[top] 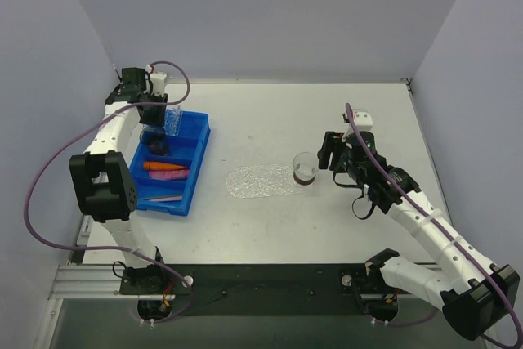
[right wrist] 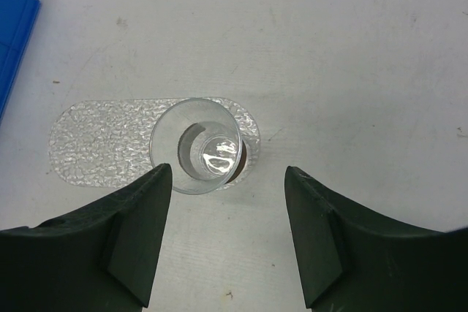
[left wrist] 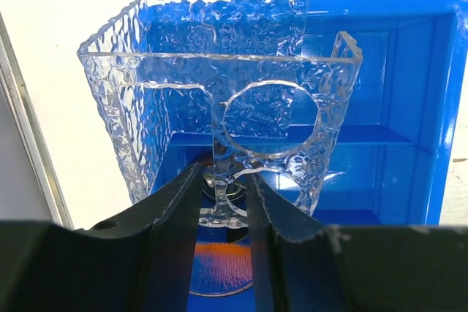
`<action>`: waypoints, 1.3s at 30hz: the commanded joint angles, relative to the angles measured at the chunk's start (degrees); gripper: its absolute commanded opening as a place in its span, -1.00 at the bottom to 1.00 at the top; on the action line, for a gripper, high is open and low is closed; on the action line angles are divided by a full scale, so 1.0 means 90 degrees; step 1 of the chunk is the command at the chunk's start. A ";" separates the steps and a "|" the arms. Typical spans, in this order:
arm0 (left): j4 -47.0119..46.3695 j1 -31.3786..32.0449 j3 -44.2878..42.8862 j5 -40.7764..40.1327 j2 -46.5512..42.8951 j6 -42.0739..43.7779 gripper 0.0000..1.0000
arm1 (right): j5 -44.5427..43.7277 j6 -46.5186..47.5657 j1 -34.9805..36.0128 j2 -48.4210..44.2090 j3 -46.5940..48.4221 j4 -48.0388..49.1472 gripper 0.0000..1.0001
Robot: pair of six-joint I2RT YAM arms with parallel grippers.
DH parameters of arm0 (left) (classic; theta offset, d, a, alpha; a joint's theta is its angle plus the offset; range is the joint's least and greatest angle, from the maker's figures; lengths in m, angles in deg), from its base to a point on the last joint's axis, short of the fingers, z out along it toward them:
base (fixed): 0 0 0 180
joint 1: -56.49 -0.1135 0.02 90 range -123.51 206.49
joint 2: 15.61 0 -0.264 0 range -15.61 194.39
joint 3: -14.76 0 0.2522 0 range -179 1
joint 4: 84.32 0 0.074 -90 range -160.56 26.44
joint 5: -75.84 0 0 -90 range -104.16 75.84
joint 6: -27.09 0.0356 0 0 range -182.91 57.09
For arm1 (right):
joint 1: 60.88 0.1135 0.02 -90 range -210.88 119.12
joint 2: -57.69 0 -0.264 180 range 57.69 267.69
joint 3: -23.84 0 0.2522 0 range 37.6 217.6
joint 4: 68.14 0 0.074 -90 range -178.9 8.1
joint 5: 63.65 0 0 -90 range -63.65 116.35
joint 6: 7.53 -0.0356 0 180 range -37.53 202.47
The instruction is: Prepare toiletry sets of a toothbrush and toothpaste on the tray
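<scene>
1. Tray (top: 253,182) lies flat on the table (top: 270,120), just ahead of the right gripper (right wrist: 225,180). In the right wrist view it runs from in front of the finger gap out past the left-hand finger.
2. Right gripper: jaws spread wide with nothing between them. It hovers over bare table, short of the tray's edge.
3. A clear cup (right wrist: 201,147) with a dark bottom stands upright on the tray's end nearest that gripper. It sits just beyond the fingertips, closer to the left-hand finger than the right.
4. Left gripper (left wrist: 223,177) is well apart from the tray, over the far end of the blue bin (top: 200,132).
5. Left gripper state: jaws closing around part of a clear bumpy plastic piece (left wrist: 219,71), not yet pinching it. The piece has upright walls and a round hole, and rises straight ahead of the fingers.
6. Another clear cup with a dark bottom shows below the left fingers inside the bin.
7. Orange toothpaste (top: 157,166) and magenta toothpaste (top: 169,175) lie side by side in the bin's middle compartment, behind the left gripper on its arm-base side.
8. Toothbrush (top: 163,199) lies in the next compartment, further back toward the base. Neither it nor the tubes are on the tray.
</scene>
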 commanded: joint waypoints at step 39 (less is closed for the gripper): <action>-0.0677 0.0023 -0.0152 -0.0114 -0.0820 0.0084 -1.00 | -0.0172 -0.0072 -0.0043 -0.0110 0.0255 -0.0010 0.13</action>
